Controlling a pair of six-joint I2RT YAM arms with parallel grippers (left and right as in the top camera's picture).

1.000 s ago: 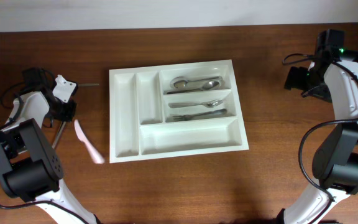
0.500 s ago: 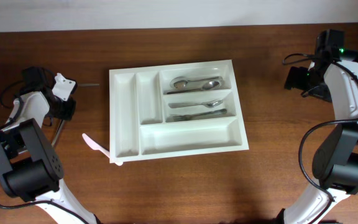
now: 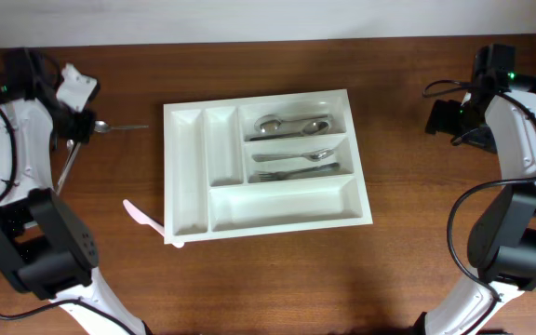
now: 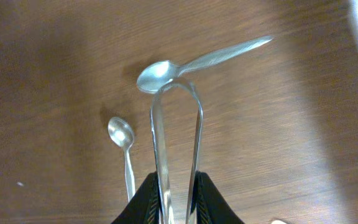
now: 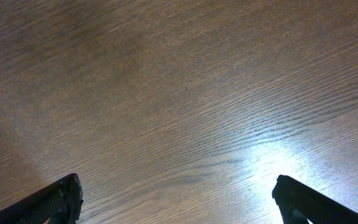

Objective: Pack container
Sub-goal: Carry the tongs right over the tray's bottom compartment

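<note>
No legible text, label, brand or number in any view. Container (image 3: 287, 203): plain white, no marking readable. Bench (image 3: 417, 279): wood grain only, no print.

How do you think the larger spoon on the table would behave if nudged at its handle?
The larger spoon looks like polished metal, so probably stiff and slippery. Resting on its rounded bowl, it would likely pivot rather than slide straight.
</note>
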